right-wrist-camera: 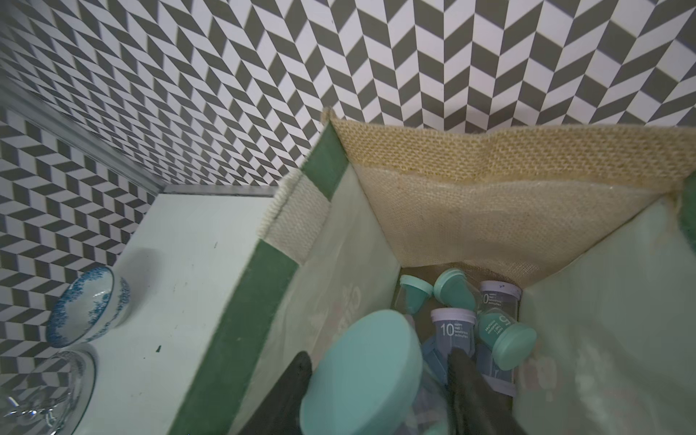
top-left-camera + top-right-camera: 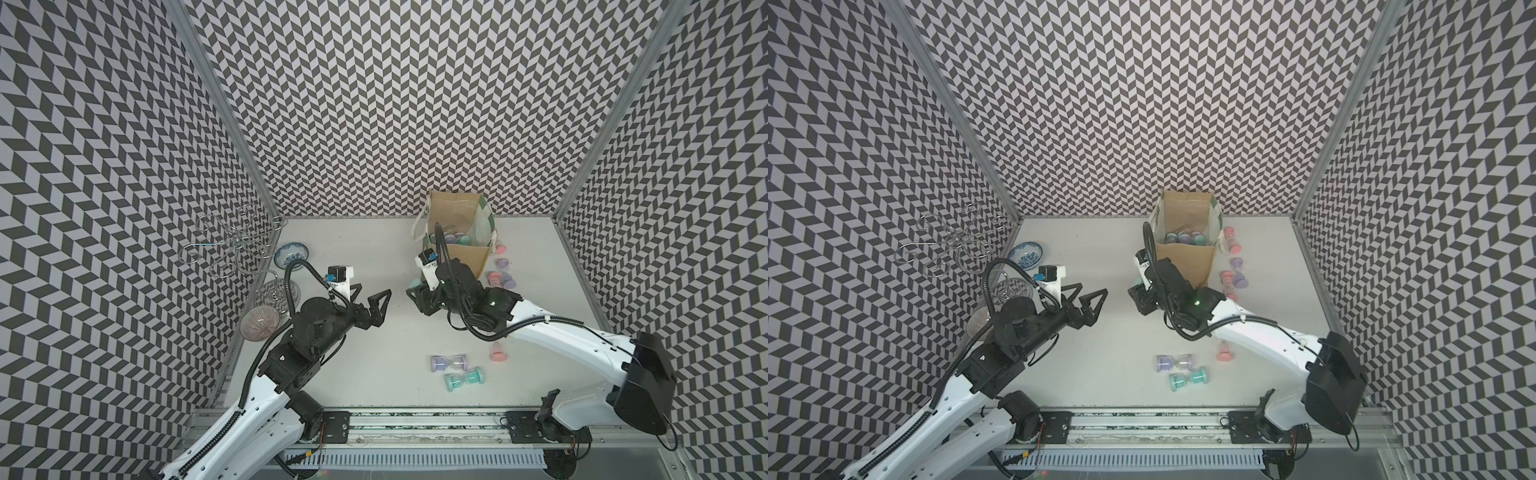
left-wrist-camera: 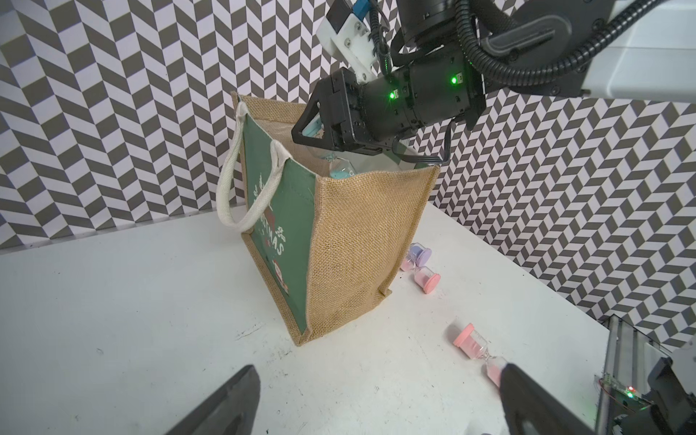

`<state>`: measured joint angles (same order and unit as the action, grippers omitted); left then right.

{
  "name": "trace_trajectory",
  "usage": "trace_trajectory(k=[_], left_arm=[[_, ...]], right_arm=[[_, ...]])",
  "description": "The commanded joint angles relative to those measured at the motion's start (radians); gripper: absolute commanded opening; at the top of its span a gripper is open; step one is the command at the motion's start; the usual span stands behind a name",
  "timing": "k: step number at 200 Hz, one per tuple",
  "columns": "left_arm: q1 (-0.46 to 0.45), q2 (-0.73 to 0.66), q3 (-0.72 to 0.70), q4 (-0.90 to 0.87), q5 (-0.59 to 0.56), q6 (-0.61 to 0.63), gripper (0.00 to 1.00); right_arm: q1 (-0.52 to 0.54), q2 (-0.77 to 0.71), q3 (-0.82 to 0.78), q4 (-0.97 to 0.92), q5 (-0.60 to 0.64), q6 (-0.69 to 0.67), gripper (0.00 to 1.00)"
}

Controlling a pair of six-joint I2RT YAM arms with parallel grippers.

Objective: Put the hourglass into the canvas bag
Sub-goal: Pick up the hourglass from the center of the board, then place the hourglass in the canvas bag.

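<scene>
The teal-capped glass hourglass [image 1: 357, 384] is pinched between the black fingers of the right gripper [image 1: 377, 360]. The gripper holds it over the open mouth of the boxy tan burlap canvas bag with green side panels [image 3: 361, 233]. In the left wrist view its lower bulb hangs about level with the rim, at the near corner. It is not yet let go, so I judge this one mid-delivery: what is left for it is a short lowering and a release.

On the bag's floor lie a handful of teal and purple hourglasses [image 1: 506, 339] (some printed with minute counts), so a good share of the job looks done. Not all of it, though. Outside, a cluster of pink and purple hourglasses [image 2: 494, 277] sits just beside the bag on its right. Nearer the robot's base a purple hourglass [image 2: 449, 363] and a mint-green hourglass [image 2: 463, 378] lie side by side on the white table [image 2: 353, 249]. A pink hourglass [image 2: 497, 353] lies near them, under the right arm.

The left gripper [image 2: 374, 291] hovers over bare table, jaws spread and empty, well apart from the bag. By the left wall a blue-and-white porcelain bowl [image 2: 291, 253] plays no part.
</scene>
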<state>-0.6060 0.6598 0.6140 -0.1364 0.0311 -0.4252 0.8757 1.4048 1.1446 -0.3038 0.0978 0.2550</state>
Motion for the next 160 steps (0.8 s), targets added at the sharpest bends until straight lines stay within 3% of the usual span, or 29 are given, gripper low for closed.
trace_trajectory(k=[1,79,160], left_arm=[[0.000,-0.004,0.019,0.095,0.075,0.071,0.99],[-0.033,0.063,0.033,0.175,0.194,0.179,0.99],[-0.095,0.137,-0.018,0.273,0.086,0.218,0.99]], right_arm=[[-0.037,-0.066,0.060,0.072,0.023,0.021,0.18],[-0.252,0.001,0.291,0.051,-0.041,0.017,0.18],[-0.421,0.265,0.476,0.028,-0.071,0.021,0.18]])
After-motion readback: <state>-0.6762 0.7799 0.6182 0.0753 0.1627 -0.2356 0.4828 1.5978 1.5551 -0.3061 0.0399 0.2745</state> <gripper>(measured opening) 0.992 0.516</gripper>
